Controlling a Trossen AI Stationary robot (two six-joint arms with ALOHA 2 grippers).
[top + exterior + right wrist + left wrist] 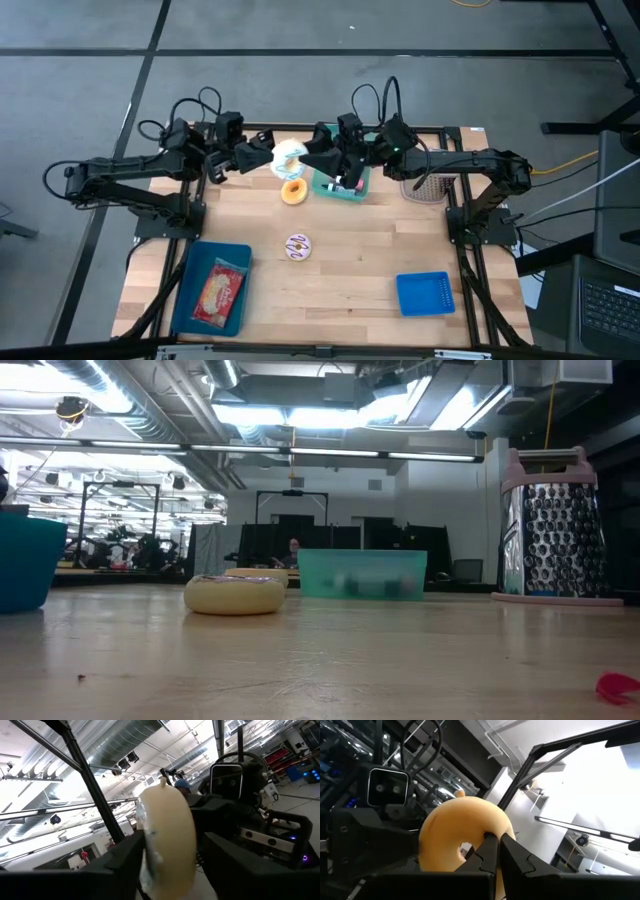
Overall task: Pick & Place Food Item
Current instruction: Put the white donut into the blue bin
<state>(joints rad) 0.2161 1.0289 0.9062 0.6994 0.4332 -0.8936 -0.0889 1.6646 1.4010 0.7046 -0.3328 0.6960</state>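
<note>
Above the far edge of the counter [350, 270], the left tool [262, 157] and the right tool [312, 150] are brought nose to nose, with a pale donut [288, 158] held aloft between them. Left fingers are pressed together, pinching the donut's ring [460, 840] through its hole, as the left wrist view shows. Right fingers are spread to either side of the same donut [167, 837], flanking it edge-on; whether they touch it cannot be told.

Step in hand is judged to be a mid-air handover, left arm to right. Next move calls for the right fingers to be closed on the ring before the left pinch is released, otherwise a drop is risked.

Below the pair, an orange donut [294, 191] lies on the counter just beside a teal bin [340, 186]. A white sprinkled donut [298, 247] sits nearer the middle. Farther out, a blue tray [212, 287] with a packet, a blue square basket [424, 293] and a grater [550, 530] are noted.
</note>
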